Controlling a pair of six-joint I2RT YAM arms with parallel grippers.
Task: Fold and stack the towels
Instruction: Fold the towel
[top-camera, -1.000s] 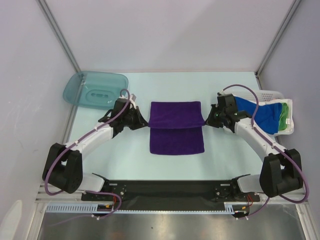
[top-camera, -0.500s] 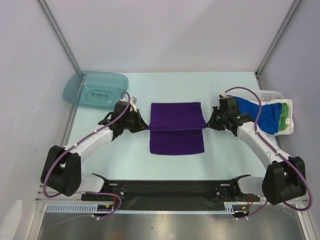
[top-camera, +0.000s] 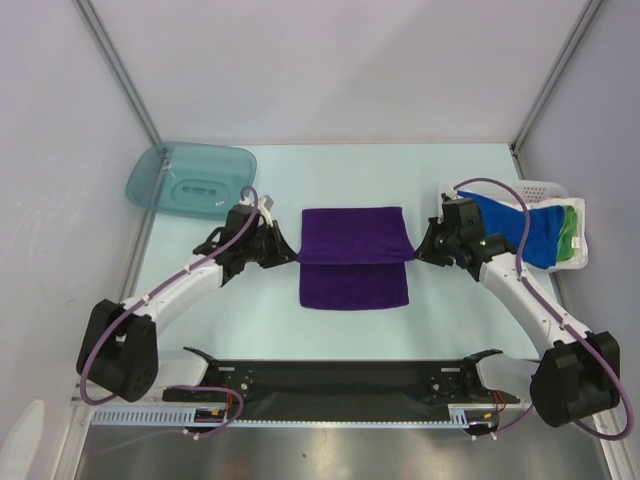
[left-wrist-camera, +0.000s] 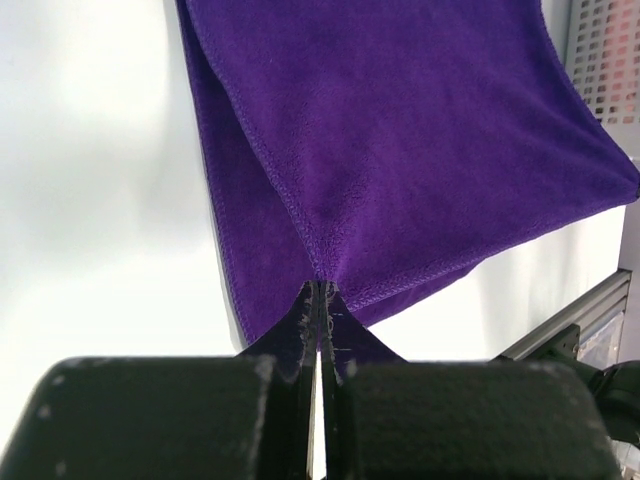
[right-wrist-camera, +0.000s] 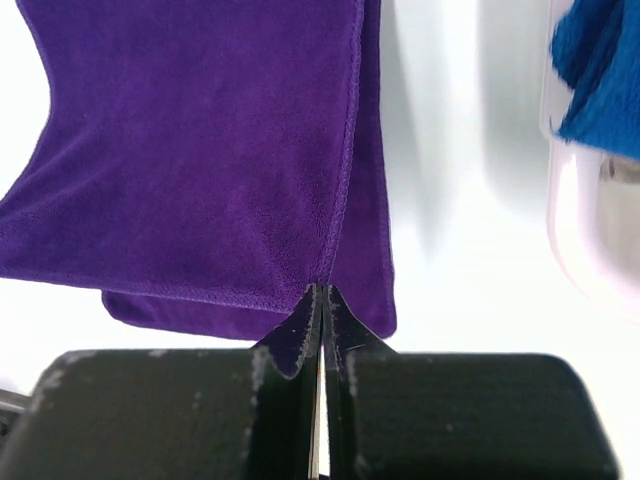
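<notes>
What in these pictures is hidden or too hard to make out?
- Green towel, top view: only a strip shows; the blue towel covers the rest.
- White basket, top view: mostly buried under those two towels; the right wrist view cuts it off at the picture's edge.
- Purple towel, both wrist views: its pinched corners vanish between the shut jaws of the left gripper and right gripper.
</notes>
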